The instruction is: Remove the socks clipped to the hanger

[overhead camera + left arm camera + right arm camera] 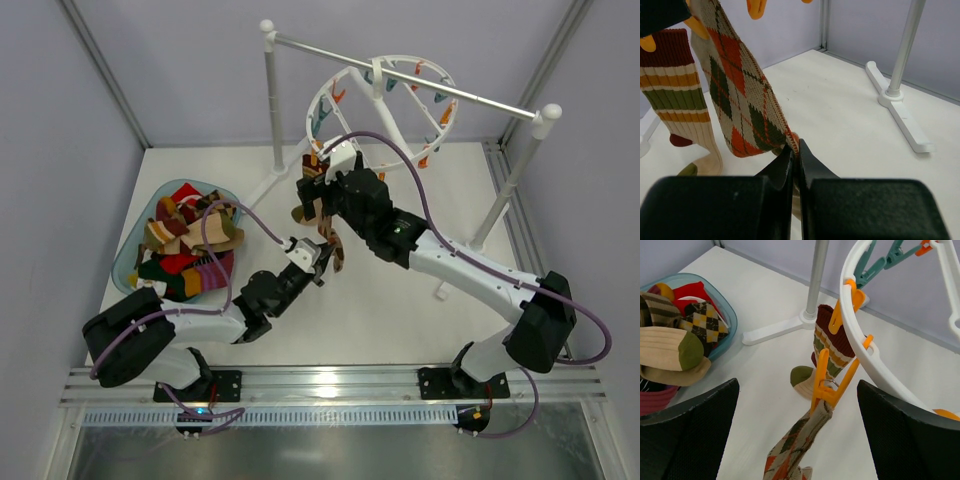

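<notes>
The argyle sock [740, 100] hangs from an orange clip [827, 382] on the rim of the hanger [860, 340]. The hanger hangs from the rail [490, 100] at the back of the table [400, 310]. Your left gripper [795, 150] is pressed together on that sock partway down, below the hanger. Your right gripper [797, 390] stands spread wide, with a finger on either side of the clip; you cannot tell whether either one touches it. Just behind the argyle sock, a striped sock [832, 342] hangs from a second clip [842, 310] on the same rim. Well off to your left, a blue basket [130, 250] holds a heap of loose socks [185, 245].
</notes>
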Robot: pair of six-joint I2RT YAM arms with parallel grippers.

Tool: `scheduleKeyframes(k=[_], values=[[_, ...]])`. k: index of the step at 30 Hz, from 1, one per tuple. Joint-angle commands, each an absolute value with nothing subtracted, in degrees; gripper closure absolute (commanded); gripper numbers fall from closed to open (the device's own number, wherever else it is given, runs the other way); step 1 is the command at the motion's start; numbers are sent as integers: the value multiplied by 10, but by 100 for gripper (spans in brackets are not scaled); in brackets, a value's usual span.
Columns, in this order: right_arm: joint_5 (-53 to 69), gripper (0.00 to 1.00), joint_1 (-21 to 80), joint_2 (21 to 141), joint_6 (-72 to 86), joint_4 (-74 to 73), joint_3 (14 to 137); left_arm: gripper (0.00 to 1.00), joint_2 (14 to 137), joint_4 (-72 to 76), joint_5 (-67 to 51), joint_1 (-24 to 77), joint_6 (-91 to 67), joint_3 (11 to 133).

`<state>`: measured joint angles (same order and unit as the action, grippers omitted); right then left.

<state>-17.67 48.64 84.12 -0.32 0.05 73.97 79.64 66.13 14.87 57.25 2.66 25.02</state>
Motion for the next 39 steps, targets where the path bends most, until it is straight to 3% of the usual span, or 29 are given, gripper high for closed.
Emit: scheduleKeyframes(k=[1,6,10,13,26,29,31,35,38,39], values=[[-250,1,497,839,-4,4,773,100,780,693,139,575,41,244],[-303,3,500,855,-6,-10,786,100,776,699,135,575,40,239],[-322,17,500,868,-10,-14,798,100,774,701,132,575,40,236],[-330,22,501,876,-11,-21,806,100,773,703,130,575,40,234],[-397,28,500,896,-11,-50,824,100,772,711,126,575,36,229],[-417,36,500,903,-14,-47,831,100,771,712,127,575,36,229],[-435,49,500,914,-17,-51,840,100,771,713,126,575,36,229],[-453,63,500,931,-18,-61,857,100,771,715,123,575,35,227],[-462,80,500,937,-21,-60,861,100,769,715,125,575,36,225],[-462,90,500,937,-21,-58,860,100,768,715,126,575,36,225]])
